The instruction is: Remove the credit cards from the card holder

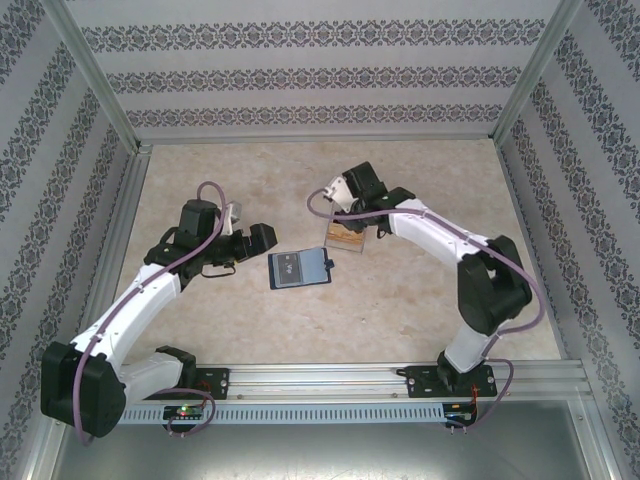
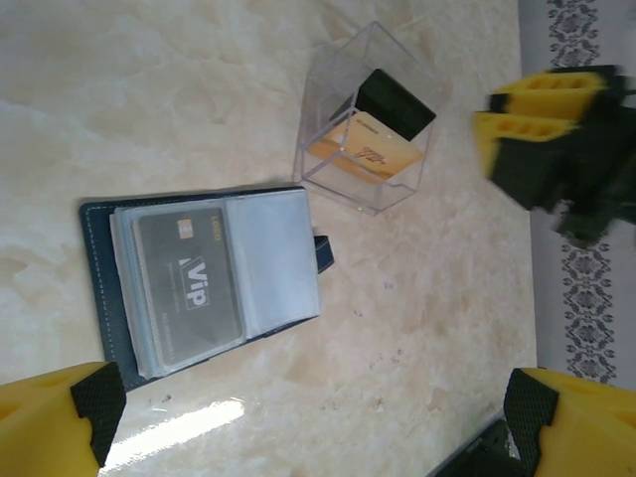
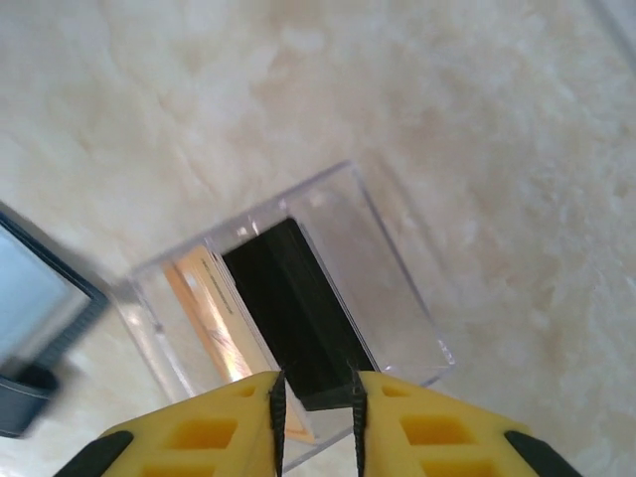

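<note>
Over at the left claw (image 1: 258, 240), the jaws are flung as wide as they go and there is nothing between them. It hovers just to the left of the card holder (image 2: 96, 278), close to it but clear of it.

The card holder lies flat and open near the middle of the tabletop (image 2: 149, 99), navy cover underneath and pale inner panels facing up. A grey card (image 2: 189, 288) marked VIP sits tucked in the sleeve on one panel. The other panel looks bare. The little closing tab (image 2: 323, 253) pokes out on the side nearest the clear box (image 2: 328, 89).

That box stands just beside the holder, towards the right arm, apart from it by a thin strip of tabletop. Inside it, a black card (image 3: 293, 308) leans on a slant against a tan-orange card (image 2: 373, 154) with printing on its face.

Now the right claw (image 3: 316, 383): it hangs directly over the clear box, yellow fingers pointing down, jaws parted only narrowly. From its own camera the near end of the black card shows through that slim gap. From the left wrist camera there is bare tabletop between this claw and the box, so it has hold of nothing, and it looks blurred there.
</note>
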